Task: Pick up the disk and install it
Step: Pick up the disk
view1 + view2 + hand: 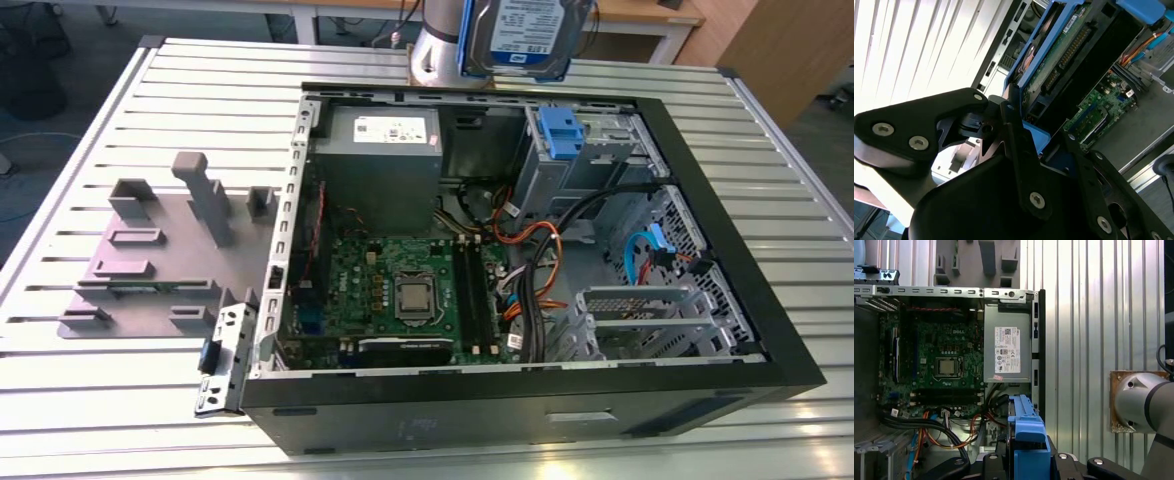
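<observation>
1. The open computer case (787,330) lies on the slatted table (134,400); inside are the motherboard (400,290), the grey power supply (380,150) and a drive cage (587,150) with a blue latch (561,130).
2. The arm (447,40) stands beyond the case's far wall, cut off by the frame's top edge.
3. The disk (531,30), label facing the exterior camera, hangs above the drive cage.
4. The gripper (1024,135) pinches the disk's blue bracket (1026,440) between its fingers (1014,125); the contact is partly hidden.
</observation>
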Action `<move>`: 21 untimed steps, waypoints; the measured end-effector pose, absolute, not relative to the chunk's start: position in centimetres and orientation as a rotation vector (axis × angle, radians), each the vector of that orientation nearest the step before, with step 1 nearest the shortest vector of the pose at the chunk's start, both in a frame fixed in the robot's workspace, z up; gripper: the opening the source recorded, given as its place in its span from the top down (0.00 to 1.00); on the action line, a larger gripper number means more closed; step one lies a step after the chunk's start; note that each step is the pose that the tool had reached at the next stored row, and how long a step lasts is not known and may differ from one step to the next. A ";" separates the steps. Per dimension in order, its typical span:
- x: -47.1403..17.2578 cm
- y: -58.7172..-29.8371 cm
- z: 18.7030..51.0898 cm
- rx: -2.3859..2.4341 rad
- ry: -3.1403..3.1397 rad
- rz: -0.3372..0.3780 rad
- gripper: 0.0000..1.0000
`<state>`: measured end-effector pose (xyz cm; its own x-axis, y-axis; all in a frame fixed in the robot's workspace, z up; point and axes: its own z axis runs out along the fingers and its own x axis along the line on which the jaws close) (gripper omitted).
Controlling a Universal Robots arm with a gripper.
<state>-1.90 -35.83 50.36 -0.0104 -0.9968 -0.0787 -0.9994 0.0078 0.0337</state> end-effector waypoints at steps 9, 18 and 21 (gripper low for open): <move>-1.6 -35.8 50.4 -2.187 2.207 0.123 0.63; -1.4 -35.8 50.4 -2.187 2.207 0.123 0.63; -1.3 -35.8 50.4 -2.187 2.207 0.123 0.63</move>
